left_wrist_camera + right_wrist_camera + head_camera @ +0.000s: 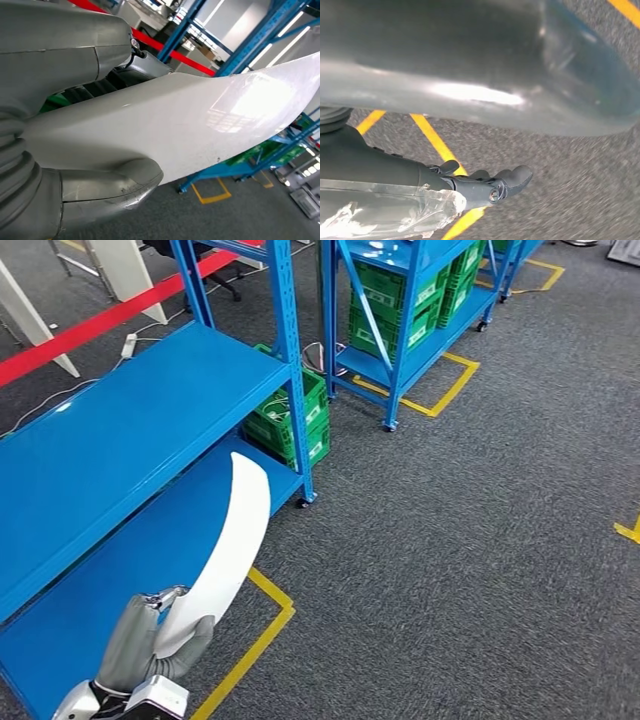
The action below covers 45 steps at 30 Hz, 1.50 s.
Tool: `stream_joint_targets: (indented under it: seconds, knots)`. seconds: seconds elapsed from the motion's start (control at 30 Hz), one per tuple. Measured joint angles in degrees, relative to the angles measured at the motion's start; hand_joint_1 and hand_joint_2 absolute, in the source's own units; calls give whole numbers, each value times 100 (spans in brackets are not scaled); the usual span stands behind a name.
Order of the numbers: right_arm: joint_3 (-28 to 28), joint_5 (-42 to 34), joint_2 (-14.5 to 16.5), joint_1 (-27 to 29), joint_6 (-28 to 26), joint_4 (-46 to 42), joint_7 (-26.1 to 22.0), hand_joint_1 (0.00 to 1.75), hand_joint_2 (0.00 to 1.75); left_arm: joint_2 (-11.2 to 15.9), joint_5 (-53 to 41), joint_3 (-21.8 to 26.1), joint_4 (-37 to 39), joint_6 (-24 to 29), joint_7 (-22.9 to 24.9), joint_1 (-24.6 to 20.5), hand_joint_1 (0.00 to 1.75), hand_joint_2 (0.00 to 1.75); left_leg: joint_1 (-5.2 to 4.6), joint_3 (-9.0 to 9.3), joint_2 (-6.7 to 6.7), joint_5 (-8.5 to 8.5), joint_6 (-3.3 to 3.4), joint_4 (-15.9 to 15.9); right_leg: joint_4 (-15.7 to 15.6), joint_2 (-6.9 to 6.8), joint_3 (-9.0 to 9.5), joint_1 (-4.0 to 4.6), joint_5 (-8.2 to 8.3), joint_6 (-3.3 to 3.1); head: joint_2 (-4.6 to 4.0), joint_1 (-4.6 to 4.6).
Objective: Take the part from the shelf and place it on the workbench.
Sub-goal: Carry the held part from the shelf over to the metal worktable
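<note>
Fingers (109, 187) of my left hand (155, 640) are wrapped around the near end of the part (230, 545), thumb on one face and darker fingers on the other, so I read the grip as firm. That long, curved white panel rises from the hand toward the far side, its tip in front of the blue shelf (128, 430), just above the lower deck. My right hand (486, 186) hangs over the grey carpet and yellow floor tape, fingers loosely straight and apart, holding nothing. No tabletop is in sight, so I judge the carry has barely begun. Held at one end, the panel will lever hard on the grip; I would keep the wrist steady, turn slowly, and swing the tip wide of the shelf's blue post (290, 360).
</note>
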Motion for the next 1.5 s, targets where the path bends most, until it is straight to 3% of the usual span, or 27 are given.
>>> stream_joint_targets:
  seconds: [0.03, 0.07, 0.13, 0.17, 0.23, 0.4, 0.43, 0.53, 0.57, 0.67, 0.7, 0.73, 0.8, 0.87, 0.93, 0.97, 1.0, 1.03, 1.1, 1.17, 1.23, 1.3, 1.33, 1.4, 1.43, 1.5]
  knots:
    - [-74, 50, 0, 78, 0, -58, 44, 0, 0, -1, 15, -14, 1, -3, -13, -9, 175, 175, 2, 4, -9, 89, 7, -11, 0, 74, -6, 0, 9, 6, 0, 2]
    - [-145, 100, 0, 150, 0, -118, 86, 0, 0, -2, 28, -26, 2, -8, -24, -20, 175, 175, 7, 116, -30, 275, 18, -244, 1, 149, -6, -2, 16, 15, 0, 1]
    - [-276, 173, 0, 277, 0, -243, 144, 0, 0, -4, 40, -49, 3, -18, -48, -51, 175, 175, 27, 481, -230, 678, 45, -1010, 10, 293, -12, 1, 31, 48, 0, 1]
    - [-338, 203, 1, 331, 0, -304, 165, 0, 0, -6, 45, -60, 4, -28, -57, -72, 175, 175, 40, 623, -344, 781, 55, -1324, 24, 360, -37, 3, 40, 71, 0, 3]
    - [-432, 239, 2, 417, 0, -395, 194, 0, 0, -8, 58, -78, 11, -53, -68, -108, 175, 175, 50, 723, -479, 807, 74, -1592, 44, 468, -104, 2, 65, 128, 0, 7]
    - [-467, 253, 2, 458, 0, -429, 206, 0, 0, -8, 63, -84, 17, -67, -68, -123, 175, 175, 43, 714, -449, 794, 86, -1602, 39, 516, -138, -13, 84, 160, 0, 8]
    - [-488, 258, 4, 492, 0, -451, 212, 0, 0, -9, 63, -92, 18, -73, -68, -140, 175, 175, 45, 717, -398, 811, 114, -1615, 43, 527, -160, -22, 86, 182, 0, 5]
    - [-638, 277, 13, 627, 0, -577, 247, 0, 0, -30, 77, -150, 33, -118, -73, -197, 175, 175, 25, 722, 73, 847, 245, -1655, 1169, 45, -681, -45, -488, 327, 0, 58]
    - [-679, 280, 15, 654, 0, -604, 255, 0, 0, -37, 87, -165, 39, -135, -79, -202, 175, 175, 16, 725, 225, 839, 256, -1653, 1361, -150, -719, -46, -592, 357, 0, 79]
    - [-763, 308, 23, 711, 0, -652, 269, 0, 0, -44, 134, -177, 49, -157, -141, -221, 175, 175, -16, 763, 431, 798, 191, -1628, 313, -468, -66, -46, -194, 345, 0, 79]
    - [-792, 329, 29, 724, 0, -678, 272, 0, 0, -44, 147, -179, 50, -154, -173, -231, 175, 175, -32, 776, 480, 786, 163, -1616, 129, -537, 43, -40, -145, 319, 0, 74]
    - [-817, 352, 34, 739, 0, -705, 282, 0, 0, -45, 157, -182, 52, -149, -204, -242, 175, 175, -44, 782, 531, 780, 135, -1609, 79, -534, 47, -30, -137, 286, 0, 71]
    - [-852, 401, 39, 805, 0, -765, 325, 0, 0, -51, 172, -190, 54, -133, -268, -273, 175, 175, -29, 801, 608, 764, 73, -1606, 79, -405, 15, -27, -112, 210, 0, 68]
    - [-892, 449, 39, 876, 0, -827, 364, 0, 0, -61, 185, -199, 60, -106, -338, -296, 175, 175, -5, 730, 421, 589, 6, -1416, 55, -290, 20, -40, -76, 133, 0, 60]
    - [-935, 486, 43, 911, 0, -878, 376, 0, 0, -68, 201, -205, 80, -78, -401, -303, 175, 175, 6, 441, 121, 219, -23, -782, 46, -169, 11, -48, -43, 81, 0, 48]
    - [-952, 498, 45, 922, 0, -897, 386, 0, 0, -73, 208, -207, 95, -69, -429, -304, 175, 175, 6, 246, 44, 48, -24, -382, 46, -98, -5, -44, -35, 69, 0, 46]
    - [-969, 510, 48, 937, 0, -913, 397, 0, 0, -81, 218, -210, 110, -67, -451, -308, 175, 175, 6, 93, 9, -31, -23, -83, 47, -23, -13, -41, -29, 63, 0, 46]
    - [-988, 523, 48, 958, 0, -932, 410, 0, 0, -91, 232, -214, 125, -66, -478, -318, 175, 175, 7, 20, -10, 6, -17, 33, 48, 55, -16, -38, -25, 62, 0, 47]
    - [-1029, 544, 49, 999, 0, -971, 435, 0, 0, -116, 307, -218, 151, -58, -569, -354, 175, 175, 16, 175, -63, 379, 1, -366, 49, 210, -6, -42, -19, 71, 0, 46]
    - [-1069, 552, 50, 1023, 0, -1009, 452, 0, 0, -157, 472, -219, 173, -44, -730, -403, 175, 175, 57, 495, -327, 745, 15, -1116, 67, 356, -22, -40, -12, 106, 0, 48]
    - [-1101, 553, 50, 1042, 0, -1042, 454, 0, 0, -233, 697, -211, 187, -63, -940, -453, 175, 175, 77, 644, -529, 828, 34, -1502, 82, 489, -90, -47, 13, 178, 1, 48]
    - [-1114, 552, 51, 1070, 0, -1061, 453, 0, 0, -347, 897, -178, 195, -158, -1129, -514, 175, 175, 62, 647, -448, 824, 89, -1548, 66, 594, -172, -75, 49, 262, 1, 42]
    - [-1114, 551, 53, 1084, 0, -1065, 453, 0, 0, -415, 980, -156, 198, -223, -1203, -548, 175, 175, 60, 651, -380, 836, 132, -1566, 97, 538, -209, -78, 27, 291, 0, 44]
    - [-1124, 550, 56, 1088, 0, -1071, 453, 0, 0, -550, 1110, -112, 202, -327, -1306, -591, 175, 175, 61, 663, -225, 856, 206, -1602, 470, 232, -392, -64, -216, 329, 1, 78]
    - [-1136, 550, 57, 1085, 0, -1073, 452, 0, 0, -602, 1150, -91, 207, -353, -1335, -597, 175, 175, 48, 664, -146, 853, 228, -1602, 836, 47, -559, -56, -423, 343, 1, 93]
    - [-1166, 550, 57, 1085, 0, -1075, 451, 0, 0, -673, 1205, -55, 225, -378, -1381, -597, 175, 175, 26, 662, 13, 848, 244, -1601, 1577, -99, -888, -59, -756, 372, 1, 100]
